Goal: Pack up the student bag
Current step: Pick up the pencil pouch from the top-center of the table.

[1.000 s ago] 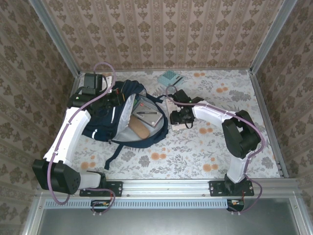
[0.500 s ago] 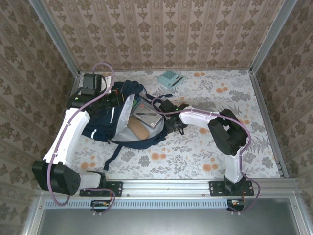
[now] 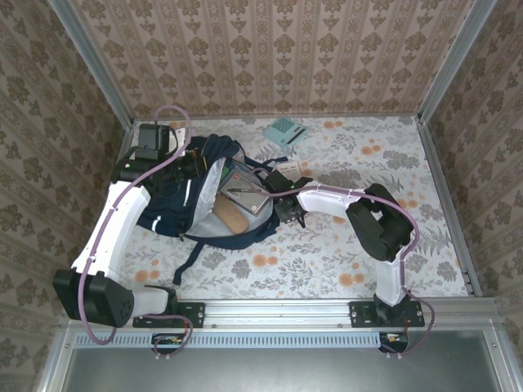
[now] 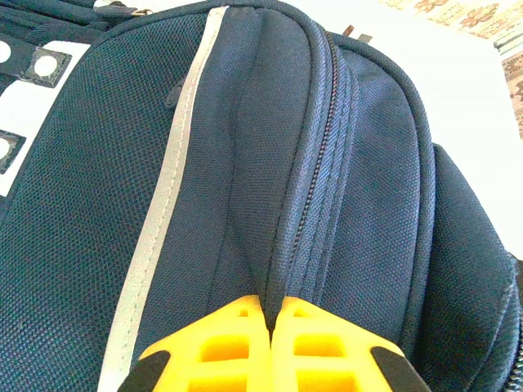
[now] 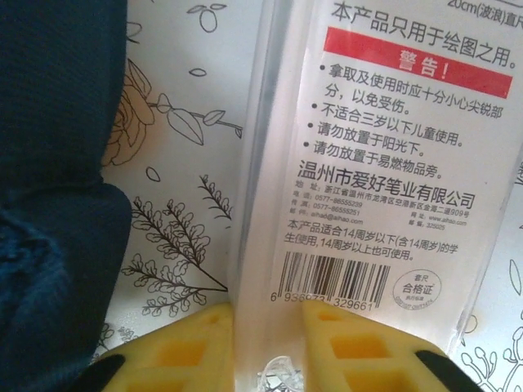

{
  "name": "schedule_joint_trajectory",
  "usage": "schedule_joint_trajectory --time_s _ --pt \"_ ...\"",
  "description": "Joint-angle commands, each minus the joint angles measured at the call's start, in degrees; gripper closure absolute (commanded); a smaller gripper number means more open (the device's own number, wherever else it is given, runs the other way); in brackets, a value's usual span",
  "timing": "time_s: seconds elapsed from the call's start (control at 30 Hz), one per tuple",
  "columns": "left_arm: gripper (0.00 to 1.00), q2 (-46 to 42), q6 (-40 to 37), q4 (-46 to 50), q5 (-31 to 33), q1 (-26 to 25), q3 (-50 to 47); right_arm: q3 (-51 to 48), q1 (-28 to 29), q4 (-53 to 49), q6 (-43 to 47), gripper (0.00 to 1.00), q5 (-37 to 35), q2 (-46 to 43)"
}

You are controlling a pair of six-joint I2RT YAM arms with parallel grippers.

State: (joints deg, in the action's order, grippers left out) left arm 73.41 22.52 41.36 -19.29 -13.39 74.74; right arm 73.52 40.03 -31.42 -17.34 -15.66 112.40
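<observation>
The student bag [image 3: 176,200] lies open on the left of the table, navy with a thin white stripe [image 4: 176,163] and grey lining. My left gripper [image 3: 189,161] is shut on a fold of the bag's fabric beside the zipper [image 4: 323,163], and the yellow fingers [image 4: 221,343] pinch it tight. My right gripper [image 3: 283,188] is at the bag's right edge, closing on a clear plastic stationery packet [image 5: 384,188] with a white Chinese label and barcode. Navy bag fabric [image 5: 57,163] fills the left of the right wrist view.
Inside the bag lie a grey case with a red corner [image 3: 243,193] and a tan object [image 3: 231,217]. A teal calculator-like item [image 3: 283,129] sits near the back wall. Dark straps [image 3: 192,257] trail toward the near edge. Floral tablecloth [image 3: 368,163] covers the table.
My right gripper has come down at the bag's right edge and is closing on the packet. The left gripper has kept its hold on the bag.
</observation>
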Motion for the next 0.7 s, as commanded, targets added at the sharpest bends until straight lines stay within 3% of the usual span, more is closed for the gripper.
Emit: schedule_joint_trajectory --time_s 0.0,0.2,0.67 --pt "1.0 -3.71 1.0 -3.01 -1.63 0.56 1.11 -4.26 -0.66 -2.25 -0.49 0.87 4.04 4.41" --pt "1.0 -3.71 1.04 -3.15 -1.63 0.64 1.11 -2.97 -0.66 -3.95 -1.24 1.0 4.15 1.01" --pt "1.0 -3.02 1.24 -3.57 -1.81 0.64 1.81 3.65 -1.29 -9.33 1.87 1.0 3.17 -17.55"
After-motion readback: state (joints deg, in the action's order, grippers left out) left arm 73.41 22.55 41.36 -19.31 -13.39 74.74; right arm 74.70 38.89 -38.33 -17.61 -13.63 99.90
